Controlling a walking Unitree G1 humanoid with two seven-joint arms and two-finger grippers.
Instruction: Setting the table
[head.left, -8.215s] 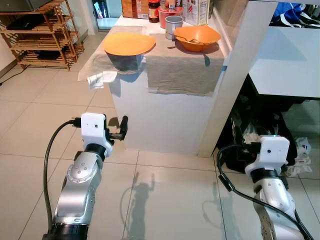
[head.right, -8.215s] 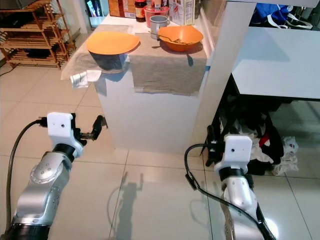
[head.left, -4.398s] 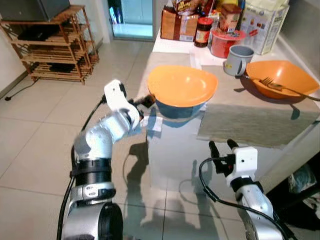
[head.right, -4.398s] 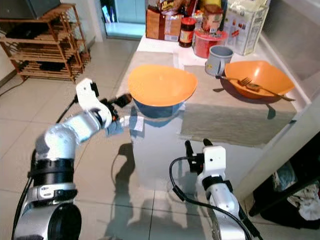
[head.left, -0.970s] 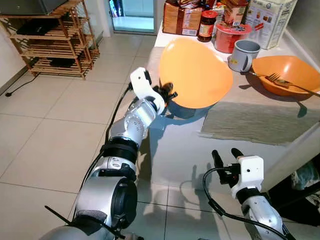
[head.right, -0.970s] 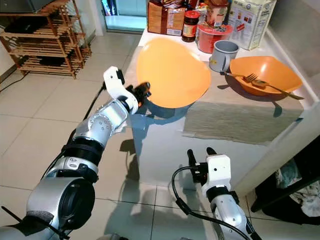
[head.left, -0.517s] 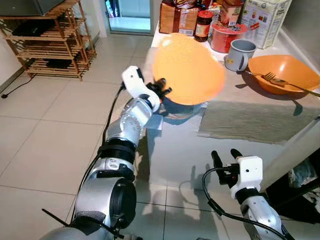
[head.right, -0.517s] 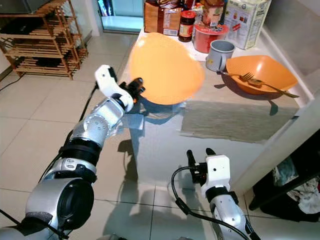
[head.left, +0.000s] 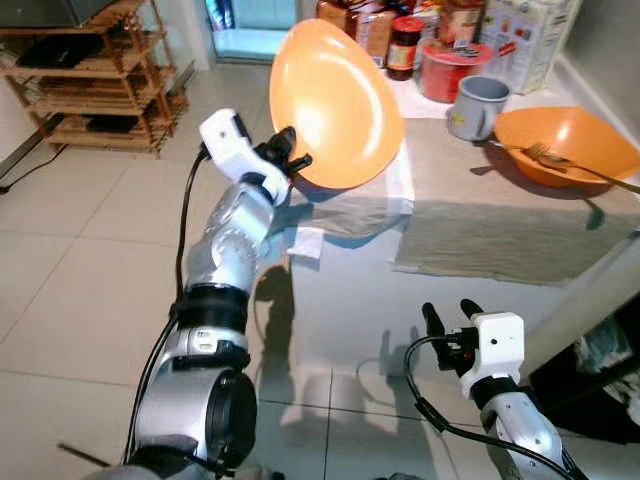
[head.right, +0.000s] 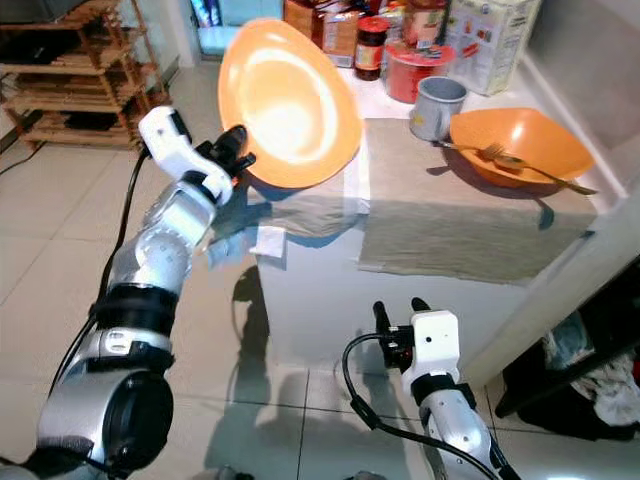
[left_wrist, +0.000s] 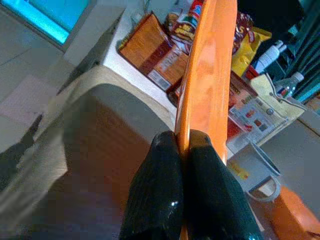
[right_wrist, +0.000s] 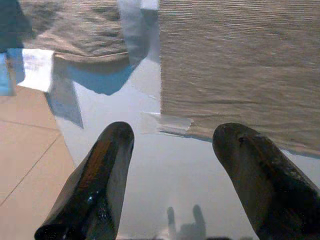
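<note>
Above the near left corner of the bench (head.left: 470, 300), the left gripper (head.left: 293, 160) holds an orange plate (head.left: 335, 105) up in the air, tilted steeply so its hollow faces right — its two black fingers (left_wrist: 160, 200) are pinched tight on the plate's rim, one on each side. Under the plate lie two grey placemats (head.left: 500, 245), the left one crumpled, with a bit of white paper (head.left: 303, 241) hanging over the bench's edge. Farther right sits an orange bowl (head.left: 565, 145) with a fork (head.left: 560, 165) resting in it, and just left of the bowl a grey mug (head.left: 478, 105). Jars, a red tub (head.left: 455, 70) and boxes crowd the far end. Down by the bench's near side the right gripper (right_wrist: 175, 165) hangs low, its fingers spread wide and holding nothing. At the far left stands a wooden rack (head.left: 90, 80) on the tiled floor (head.left: 80, 270).
</note>
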